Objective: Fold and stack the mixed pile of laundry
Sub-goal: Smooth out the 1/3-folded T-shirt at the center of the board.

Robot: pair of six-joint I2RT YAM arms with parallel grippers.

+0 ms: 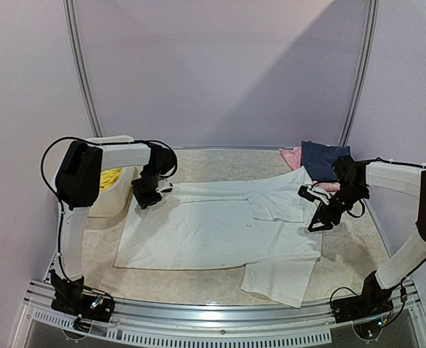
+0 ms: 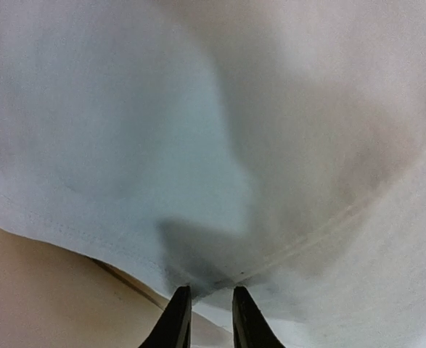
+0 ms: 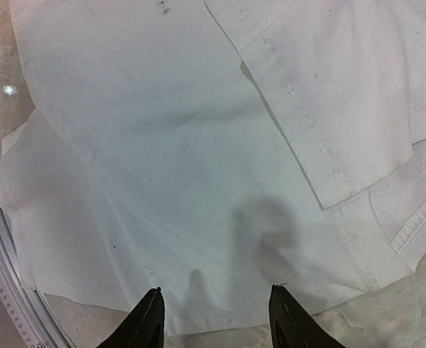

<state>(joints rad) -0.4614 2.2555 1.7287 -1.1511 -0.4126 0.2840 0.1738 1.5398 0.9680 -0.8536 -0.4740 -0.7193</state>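
White T-shirt (image 1: 213, 235), one only, lies spread across the middle of the table (image 1: 358, 250) in the top view. Its far edge is turned over toward the centre as a long narrow band. One short sleeve lies folded on the body right of centre, and the other sticks out flat at the lower right. One pair of yellow shorts (image 1: 111, 177) sits bunched inside the single white basket (image 1: 111, 204) at the left of the frame, apart from the shirt. Two more cloths lie at the upper right of the table, one pink (image 1: 292, 156) and one navy (image 1: 323, 159), touching each other.

Two grippers are in view. The left gripper (image 1: 147, 194) is at the shirt's upper left corner, just beside the basket. In its wrist view the two black fingers (image 2: 176, 319) stand close together with a small gap between their tips, not yet closed on the white cloth, and the hem runs off to the lower left. The right gripper (image 1: 320, 220) hangs over the shirt's right side. Its jaws are spread, with nothing between them and only flat cloth below.
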